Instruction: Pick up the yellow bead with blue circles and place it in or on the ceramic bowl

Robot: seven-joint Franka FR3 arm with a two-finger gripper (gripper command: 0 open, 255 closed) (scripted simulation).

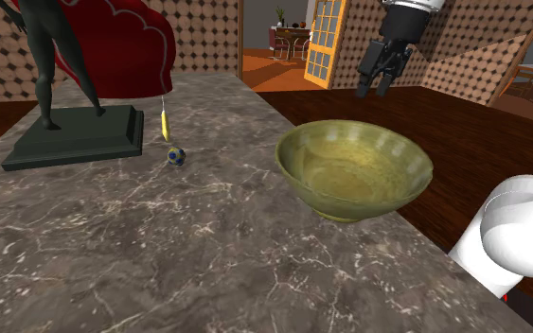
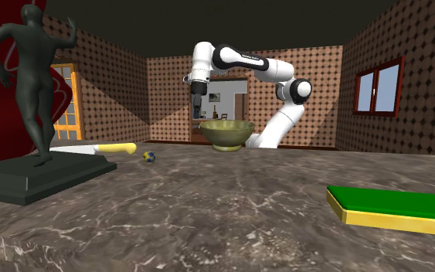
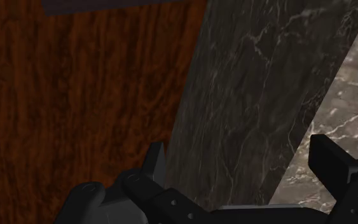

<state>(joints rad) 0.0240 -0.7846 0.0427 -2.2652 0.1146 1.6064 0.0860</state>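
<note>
small round bead (image 1: pixel 176 155): yellow with blue circles. wide glazed ceramic bowl (image 1: pixel 354 170): olive green, paler streaks near the rim. marble table (image 1: pixel 160 255): dark grey, white veining. human-figure statue (image 1: pixel 61 57) and its base: uniform dark grey. draped shape (image 1: pixel 132 47) behind it: red. flat slab (image 2: pixel 393 202): green top, yellow edge. gripper (image 1: pixel 374 92): all black. arm (image 2: pixel 246 62): white, dark joints. walls (image 2: pixel 428 131): brown, dotted diamond lattice. floor (image 3: pixel 75 95): red-brown wood grain.

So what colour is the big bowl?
The bowl is olive green, with paler streaks inside; the shoulder view shows it best.
</note>
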